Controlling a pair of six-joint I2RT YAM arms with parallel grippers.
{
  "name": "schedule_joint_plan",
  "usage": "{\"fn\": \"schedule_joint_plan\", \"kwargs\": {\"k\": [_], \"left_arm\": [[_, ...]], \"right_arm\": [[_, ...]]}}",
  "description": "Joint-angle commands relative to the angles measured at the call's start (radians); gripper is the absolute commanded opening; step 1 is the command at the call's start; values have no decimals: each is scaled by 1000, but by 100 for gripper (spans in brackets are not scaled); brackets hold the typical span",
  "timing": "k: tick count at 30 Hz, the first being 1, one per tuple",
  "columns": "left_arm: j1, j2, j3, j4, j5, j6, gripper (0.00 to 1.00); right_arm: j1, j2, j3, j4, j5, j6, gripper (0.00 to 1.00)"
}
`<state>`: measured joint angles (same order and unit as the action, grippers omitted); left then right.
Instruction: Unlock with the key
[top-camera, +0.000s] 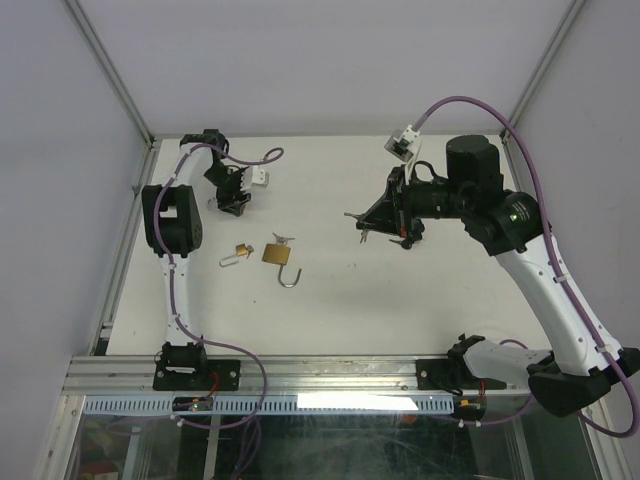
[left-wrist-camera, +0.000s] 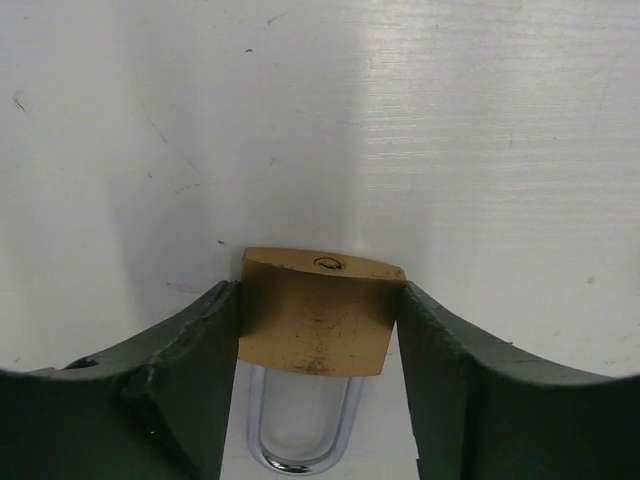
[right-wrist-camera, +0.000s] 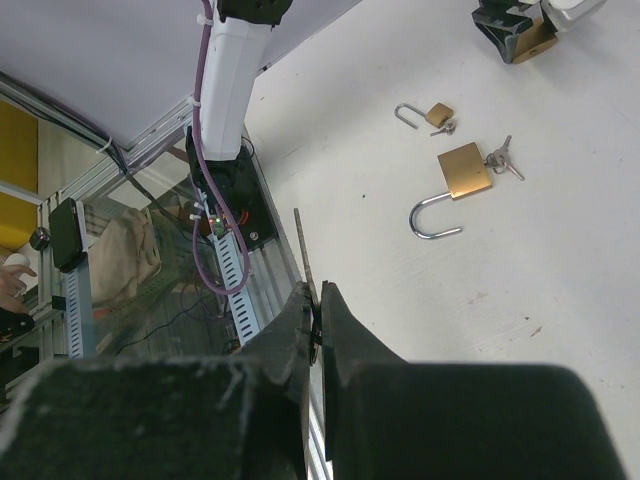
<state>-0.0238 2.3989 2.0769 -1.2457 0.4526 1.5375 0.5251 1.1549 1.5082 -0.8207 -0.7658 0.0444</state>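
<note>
We see the left end effector (top-camera: 232, 205) clenched on a square brass padlock (left-wrist-camera: 318, 325), its fingers touching both sides, at the far left of the white counter (left-wrist-camera: 470, 120). The right end effector (right-wrist-camera: 318, 312) pinches a thin metal key (right-wrist-camera: 303, 250), well apart from the lock.

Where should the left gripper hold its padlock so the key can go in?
On the padlock's brass body, across its two flat side faces, coming from the shackle end. The left gripper sits that way now, a finger against each side. The shackle points toward the wrist and the keyhole on the far end is bare for the key in the right gripper.
</note>
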Motion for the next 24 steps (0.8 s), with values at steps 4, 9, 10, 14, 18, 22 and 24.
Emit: {"fn": "schedule_joint_plan", "kwargs": {"k": [4,9,10,14,18,22,24], "left_arm": [[1,6,-31,-58,-135,89,50],[2,-38,-86,-33,-104,99,16],[2,-48,-94,-33,-94,95,5],[3,-127,-183,9,-42,73,0],[4,-277,-343,172,18,18,0],[3,-460,-514,309,88,9,0],[1,-560,-592,373,136,13,0]], "right_arm": [[-3,-30,22,40,-15,10,0],[-3,-34,26,42,-12,7,0],[-3,-35,25,42,-13,8,0],[-3,-42,20,44,-9,14,0],[-2,-42,3,43,10,25,0],[-3,-42,-21,43,58,39,0],[-3,-38,-40,41,96,54,0]]}}
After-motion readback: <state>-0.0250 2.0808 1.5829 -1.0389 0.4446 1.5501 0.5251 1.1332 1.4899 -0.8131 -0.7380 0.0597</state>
